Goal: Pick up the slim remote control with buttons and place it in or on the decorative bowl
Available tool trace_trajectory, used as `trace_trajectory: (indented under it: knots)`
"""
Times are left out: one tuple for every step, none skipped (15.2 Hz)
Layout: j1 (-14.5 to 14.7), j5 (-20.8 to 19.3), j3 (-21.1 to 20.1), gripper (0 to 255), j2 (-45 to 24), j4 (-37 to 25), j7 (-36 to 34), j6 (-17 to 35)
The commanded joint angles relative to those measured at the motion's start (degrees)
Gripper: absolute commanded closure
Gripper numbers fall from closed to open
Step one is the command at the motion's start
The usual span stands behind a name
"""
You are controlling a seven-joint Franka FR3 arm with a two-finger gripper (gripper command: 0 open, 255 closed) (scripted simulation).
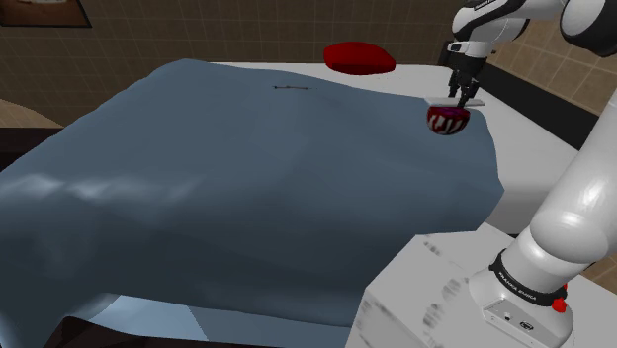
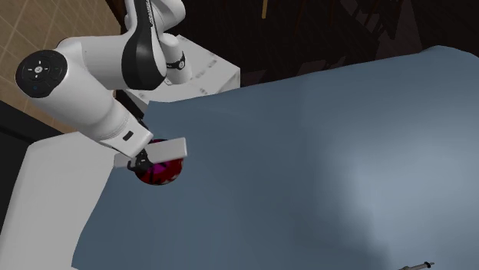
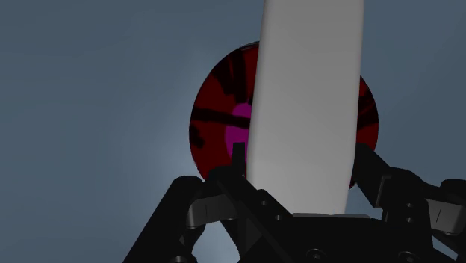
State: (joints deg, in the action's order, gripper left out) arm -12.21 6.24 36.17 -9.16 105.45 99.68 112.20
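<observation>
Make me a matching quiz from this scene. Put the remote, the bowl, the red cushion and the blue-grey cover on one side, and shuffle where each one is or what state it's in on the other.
Things:
1. remote
2. bowl
3. red cushion
4. blue-grey cover

Places or states:
A. spread wide over the surface
B. clasped in the gripper
C. lying past the cover's far edge in the shoulder view
D. just below the held thing

Pairs: 1-B, 2-D, 3-C, 4-A.
</observation>
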Motion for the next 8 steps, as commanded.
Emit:
trace_trajectory:
  knots:
    - [0.0, 0.4, -0.1, 255, -0.5, 1.1, 0.1, 1.5]
    - [0.0, 0.6, -0.2, 255, -0.7, 1.6, 0.3, 2.2]
    - [-0.1, 0.8, -0.2, 255, -1.0, 2.1, 0.4, 2.9]
    - [-0.1, 0.9, -0.2, 255, -1.2, 2.4, 0.5, 3.4]
    - [-0.1, 0.9, -0.2, 255, -1.2, 2.4, 0.5, 3.4]
    - [-0.1, 0.9, -0.2, 255, -1.2, 2.4, 0.5, 3.4]
    - [-0.1, 0.9, -0.2, 255, -1.2, 2.4, 0.5, 3.4]
    - [-0.1, 0.9, -0.2, 255, -1.2, 2.4, 0.5, 3.4]
